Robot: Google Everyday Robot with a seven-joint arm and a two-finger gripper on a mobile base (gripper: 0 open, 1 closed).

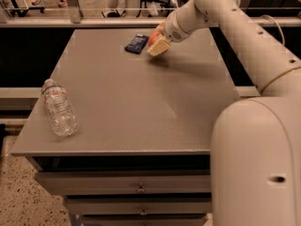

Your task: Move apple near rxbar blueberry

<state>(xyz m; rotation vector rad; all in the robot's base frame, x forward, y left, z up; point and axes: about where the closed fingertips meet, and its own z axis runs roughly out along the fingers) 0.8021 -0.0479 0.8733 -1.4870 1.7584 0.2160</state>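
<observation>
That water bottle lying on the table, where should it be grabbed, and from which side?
Across its mid-body from above: the water bottle lies on its side, cap pointing away, so its width is exposed. The gripper is busy at the far edge, holding the apple.

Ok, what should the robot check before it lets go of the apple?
1. Grip: ok. The claw, over the far side of the table, is shut on the apple.
2. Apple close to the rxbar blueberry: ok, it is just right of the bar.
3. Apple resting on the table: cannot tell.
4. Landing spot: ok, bare table shows beside the bar.
5. Water bottle out of the way: ok, it lies at the near left corner.
</observation>
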